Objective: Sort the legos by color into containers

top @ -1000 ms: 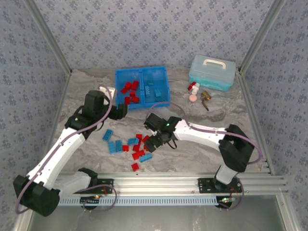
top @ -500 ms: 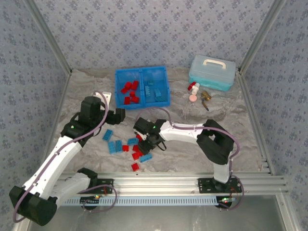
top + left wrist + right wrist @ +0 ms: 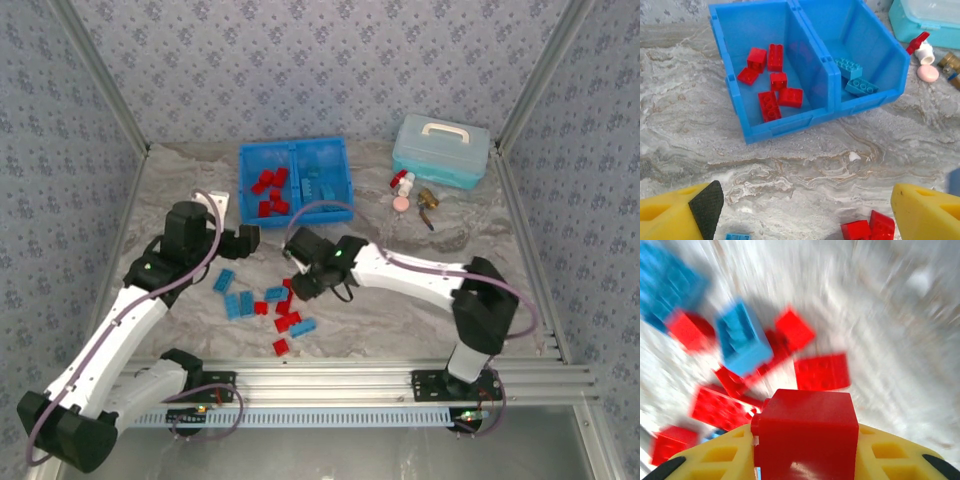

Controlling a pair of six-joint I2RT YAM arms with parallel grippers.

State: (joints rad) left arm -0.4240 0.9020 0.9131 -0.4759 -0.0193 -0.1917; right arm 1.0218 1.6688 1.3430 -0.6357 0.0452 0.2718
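The containers are two compartments of one blue tray [image 3: 297, 216] at the back of the table. Its left compartment [image 3: 735, 50] holds several red legos [image 3: 769, 105], and its right compartment [image 3: 890, 55] holds light blue legos [image 3: 860, 86]. Loose red legos [image 3: 289, 322] and blue legos [image 3: 238, 303] lie in the middle of the table. My right gripper [image 3: 300, 284] hangs over this pile, shut on a red lego [image 3: 807, 435] that sits between the yellow fingers [image 3: 715, 460]. My left gripper [image 3: 245, 240] is open with nothing in it, left of the pile and in front of the tray.
A pale blue lidded case [image 3: 441, 150] stands at the back right. Small red, white and pink items [image 3: 402, 188] and a brass piece [image 3: 428, 200] lie in front of it. Patterned walls and metal posts close in the table.
My right gripper has gone from open to shut on a red lego and has risen slightly towards the tray. The left gripper drew back from the tray and stays open.
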